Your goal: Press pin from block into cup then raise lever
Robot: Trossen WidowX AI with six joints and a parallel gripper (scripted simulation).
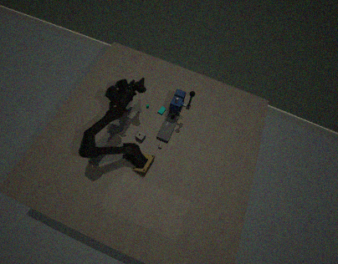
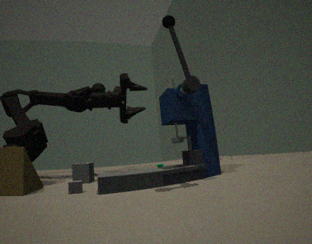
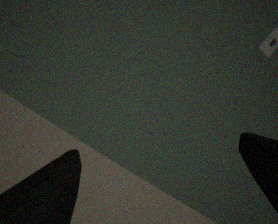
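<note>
Top view puts the gripper [image 1: 144, 84] [image 2: 146, 98] [image 3: 160, 149] near the tabletop's upper-left corner, fingers spread and holding nothing. What looks like the block [image 1: 140, 137] [image 2: 82, 173] sits off the press [image 1: 179, 100] [image 2: 201, 126], towards the left edge; the lever [image 1: 191, 99] [image 2: 179, 52] is up. Reaching for the block seems the step in hand: next, probably lower over the block and grip it upright.

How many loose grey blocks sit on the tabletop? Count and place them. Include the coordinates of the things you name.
2: the larger block [image 1: 140, 136] [image 2: 83, 173] between the arm [image 1: 107, 150] [image 2: 51, 98] and press bed [image 1: 165, 132] [image 2: 132, 181], the smaller block [image 1: 160, 146] [image 2: 75, 187] just off the bed's end. The arm may hide others.
</note>
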